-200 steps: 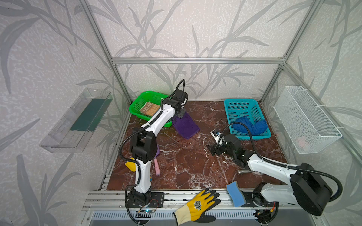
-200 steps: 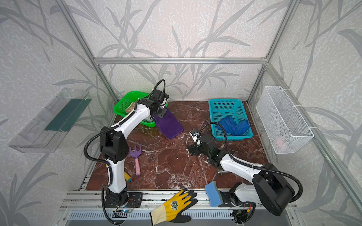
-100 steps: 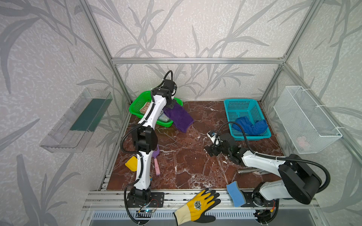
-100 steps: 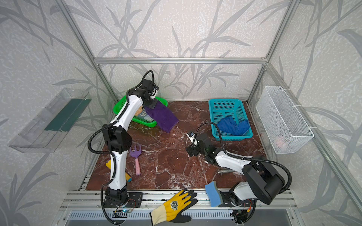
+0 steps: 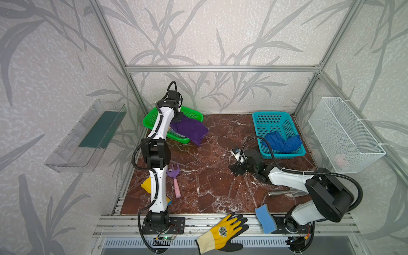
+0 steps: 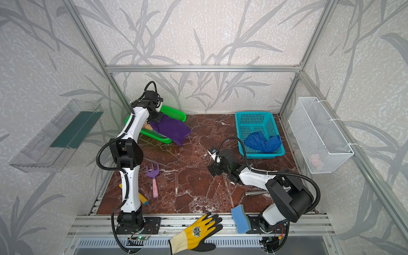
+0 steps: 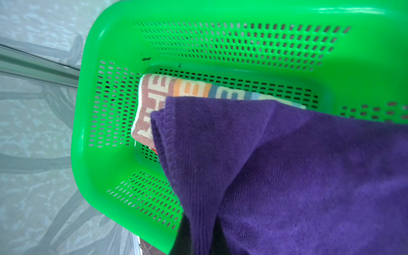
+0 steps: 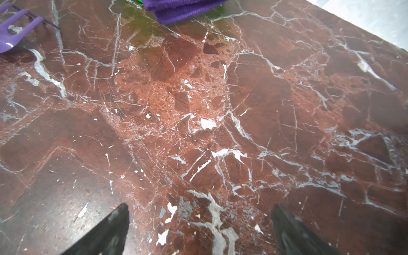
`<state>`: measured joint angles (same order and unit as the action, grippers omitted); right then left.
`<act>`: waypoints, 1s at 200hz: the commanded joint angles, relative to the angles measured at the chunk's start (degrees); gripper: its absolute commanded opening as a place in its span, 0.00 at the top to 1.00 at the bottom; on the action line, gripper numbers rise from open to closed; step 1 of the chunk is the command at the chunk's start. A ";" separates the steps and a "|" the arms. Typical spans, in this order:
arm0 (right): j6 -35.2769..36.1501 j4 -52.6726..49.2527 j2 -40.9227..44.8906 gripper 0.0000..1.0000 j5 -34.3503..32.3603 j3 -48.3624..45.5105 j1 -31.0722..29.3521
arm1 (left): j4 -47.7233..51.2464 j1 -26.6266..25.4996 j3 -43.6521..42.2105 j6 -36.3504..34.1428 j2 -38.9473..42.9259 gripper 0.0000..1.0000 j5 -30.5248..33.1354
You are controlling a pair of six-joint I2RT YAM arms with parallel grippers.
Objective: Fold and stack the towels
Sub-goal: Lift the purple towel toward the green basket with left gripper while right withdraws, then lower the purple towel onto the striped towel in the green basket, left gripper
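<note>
Letters "HE" on the lettered towel

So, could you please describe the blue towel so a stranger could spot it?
Find the teal basket at the table's back right. The blue towel lies crumpled inside it. It is darker than the pale blue sponge at the front edge.

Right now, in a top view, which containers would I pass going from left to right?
Clear wall tray → green basket → teal basket → white wire basket. The purple towel and blue towel overlap the baskets, so I skip them.
</note>
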<state>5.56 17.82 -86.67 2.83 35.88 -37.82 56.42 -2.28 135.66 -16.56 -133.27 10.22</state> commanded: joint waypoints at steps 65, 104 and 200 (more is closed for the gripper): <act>-0.17 2.56 -1.21 0.01 1.39 2.17 -1.61 | -15.42 1.96 1.70 -8.40 -5.06 1.00 8.17; 0.88 1.10 -3.22 0.01 0.45 4.21 -2.68 | -17.57 3.09 1.78 -9.54 -6.14 1.00 10.67; 2.17 -1.97 -6.85 0.01 -0.54 8.58 -5.54 | -24.27 4.57 1.85 -14.30 -10.99 1.00 14.29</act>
<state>6.98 17.54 -93.10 3.38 42.57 -42.41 35.44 2.09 135.70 -28.53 -142.78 22.81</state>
